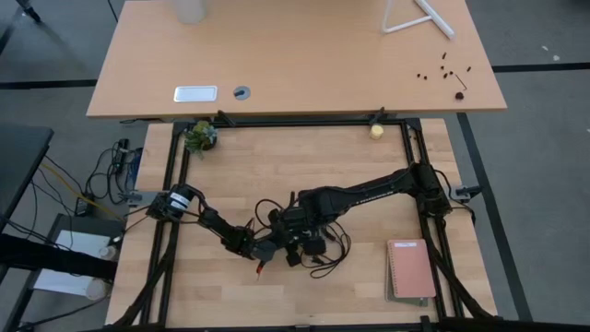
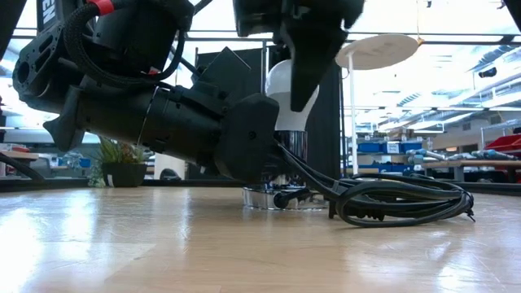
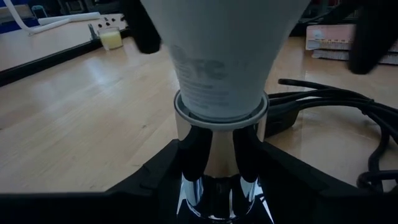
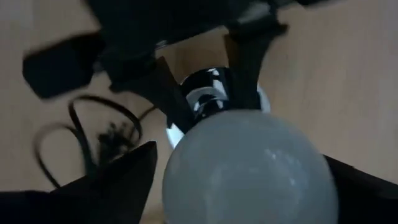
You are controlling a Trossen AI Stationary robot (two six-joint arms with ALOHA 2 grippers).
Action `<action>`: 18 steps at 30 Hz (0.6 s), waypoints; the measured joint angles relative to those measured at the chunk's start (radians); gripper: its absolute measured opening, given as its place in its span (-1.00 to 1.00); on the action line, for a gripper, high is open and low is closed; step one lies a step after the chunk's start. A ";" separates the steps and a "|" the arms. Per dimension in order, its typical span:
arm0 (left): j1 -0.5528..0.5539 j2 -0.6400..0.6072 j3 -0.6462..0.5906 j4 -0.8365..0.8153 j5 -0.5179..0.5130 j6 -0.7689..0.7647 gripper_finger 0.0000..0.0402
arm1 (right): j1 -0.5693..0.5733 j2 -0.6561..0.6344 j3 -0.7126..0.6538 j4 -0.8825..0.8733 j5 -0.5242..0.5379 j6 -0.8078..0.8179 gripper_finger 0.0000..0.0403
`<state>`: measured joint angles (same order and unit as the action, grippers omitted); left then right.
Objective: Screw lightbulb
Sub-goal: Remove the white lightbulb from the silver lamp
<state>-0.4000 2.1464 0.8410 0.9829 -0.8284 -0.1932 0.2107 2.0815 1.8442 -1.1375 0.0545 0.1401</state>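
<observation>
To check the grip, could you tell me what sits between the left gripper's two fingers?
The shiny socket stem stands between the left gripper's fingers, with the lightbulb seated on top of it. The left wrist view shows this.

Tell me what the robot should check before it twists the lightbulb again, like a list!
1. Lightbulb sits upright in the shiny socket: ok.
2. Left gripper holds the socket on both sides: ok.
3. Right gripper is around the bulb from above, fingers either side: ok.
4. Right fingers pressing on the bulb: not ok, they look spread apart.
5. Black cord lies beside the socket, away from the bulb: ok.
6. Bulb screwed all the way in: cannot tell.
</observation>
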 joint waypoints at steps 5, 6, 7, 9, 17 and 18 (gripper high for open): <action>0.001 0.000 0.000 0.002 -0.005 -0.002 -0.06 | -0.006 0.000 0.000 -0.018 -0.006 0.298 0.94; 0.001 0.000 0.000 0.003 -0.006 -0.002 -0.06 | -0.006 0.000 0.000 -0.018 -0.006 0.354 0.96; 0.001 0.000 -0.001 0.005 -0.007 -0.002 -0.06 | -0.007 0.000 0.000 -0.017 -0.006 0.412 0.97; 0.001 0.000 -0.001 0.008 -0.007 -0.002 -0.06 | -0.010 0.000 0.000 -0.019 -0.006 0.524 0.97; 0.001 0.001 -0.001 0.010 -0.006 -0.003 -0.06 | -0.012 0.000 0.000 -0.055 0.098 0.709 0.91; 0.002 0.001 -0.001 0.011 -0.007 -0.006 -0.06 | -0.012 0.000 0.000 -0.056 0.117 0.725 0.90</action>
<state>-0.3985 2.1471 0.8402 0.9943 -0.8356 -0.1989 0.1991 2.0813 1.8442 -1.1934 0.1714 0.8650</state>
